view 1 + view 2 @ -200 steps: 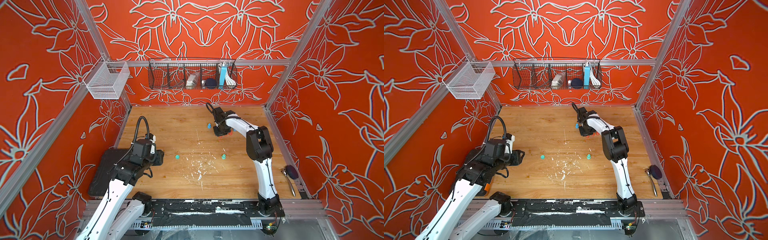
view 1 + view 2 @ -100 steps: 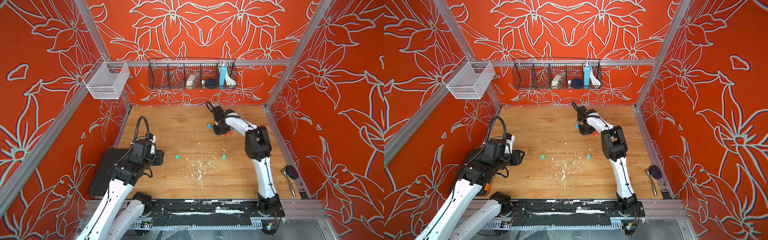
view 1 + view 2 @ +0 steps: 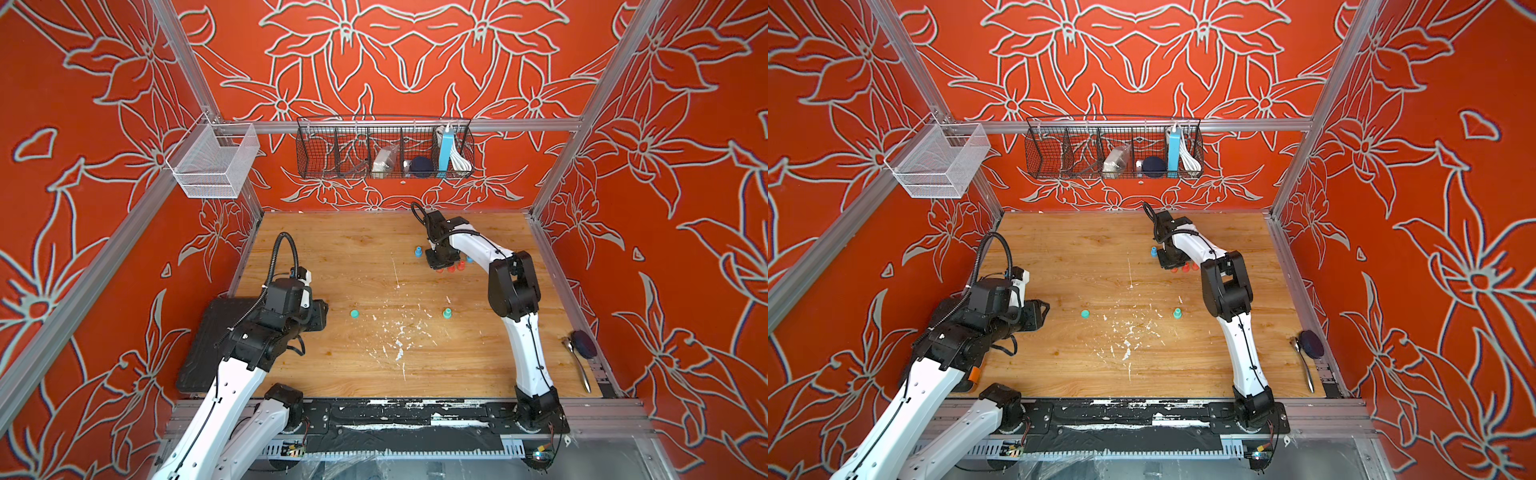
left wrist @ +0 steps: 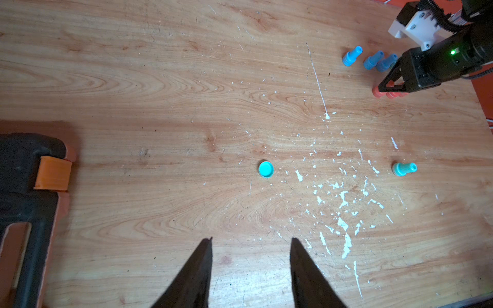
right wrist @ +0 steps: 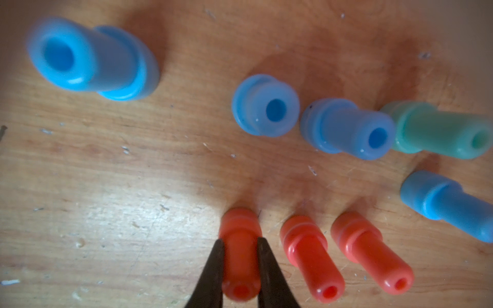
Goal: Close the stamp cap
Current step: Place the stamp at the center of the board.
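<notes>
A small round teal cap (image 3: 354,313) (image 3: 1085,313) (image 4: 266,169) lies flat on the wooden table, left of centre. A teal stamp (image 3: 446,313) (image 3: 1177,313) (image 4: 404,169) stands upright to its right, apart from it. My left gripper (image 4: 250,240) (image 3: 322,312) is open and holds nothing, well above the table a short way left of the cap. My right gripper (image 5: 240,245) (image 3: 441,266) is far back on the table, shut on a red stamp (image 5: 240,229) that stands at the end of a short row.
Two more red stamps (image 5: 312,256) (image 5: 370,250), several blue stamps (image 5: 265,106) and a green one (image 5: 437,130) crowd round the right gripper. A black case (image 3: 208,332) lies at the table's left edge. A spoon (image 3: 577,365) lies at the right edge. White flecks (image 3: 399,340) mark the table's middle.
The right arm's elbow has shifted slightly to the left while its gripper stays on the red stamp. The left arm has not moved.
</notes>
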Robot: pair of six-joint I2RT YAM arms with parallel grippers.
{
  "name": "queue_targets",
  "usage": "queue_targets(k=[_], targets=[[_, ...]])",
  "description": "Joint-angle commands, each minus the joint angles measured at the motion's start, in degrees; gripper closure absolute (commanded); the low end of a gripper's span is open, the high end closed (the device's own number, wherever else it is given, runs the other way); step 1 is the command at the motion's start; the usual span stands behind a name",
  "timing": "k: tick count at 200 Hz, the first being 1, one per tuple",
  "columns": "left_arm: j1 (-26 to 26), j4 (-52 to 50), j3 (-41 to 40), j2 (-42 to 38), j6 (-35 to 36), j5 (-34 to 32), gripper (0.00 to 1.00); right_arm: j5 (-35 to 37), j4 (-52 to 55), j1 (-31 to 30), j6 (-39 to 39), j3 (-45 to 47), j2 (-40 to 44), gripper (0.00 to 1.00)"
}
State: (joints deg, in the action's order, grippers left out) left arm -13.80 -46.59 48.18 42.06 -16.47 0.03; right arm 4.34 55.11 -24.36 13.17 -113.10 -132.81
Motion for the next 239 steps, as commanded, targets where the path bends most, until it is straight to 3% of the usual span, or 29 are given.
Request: queue_targets(k=[1,41,108,208,239], targets=[[0.62,0.53,-0.11,-0.14,0.86,-0.47,0.52,0.14,2.37,0.52,-0.59,0.91,-4.12,0.84],[0.62,0.47,-0.11,-0.15,0.83,-0.56,0.52,-0.21,2.11,0.45,-0.76,1.13,-4.04,0.82],[0.71,0.45,-0.05,-0.14,0.78,-0.91,0.51,-0.08,2.08,0.5,-1.04,0.3,-2.98,0.68],[0.88,0.45,-0.11,0.04,0.69,-0.82,0.51,0.43,2.78,0.38,-1.02,-0.5,2.93,0.65],[0.91,0.36,-0.11,0.12,0.7,-1.0,0.51,0.68,3.26,0.36,-0.89,0.12,6.11,0.59]])
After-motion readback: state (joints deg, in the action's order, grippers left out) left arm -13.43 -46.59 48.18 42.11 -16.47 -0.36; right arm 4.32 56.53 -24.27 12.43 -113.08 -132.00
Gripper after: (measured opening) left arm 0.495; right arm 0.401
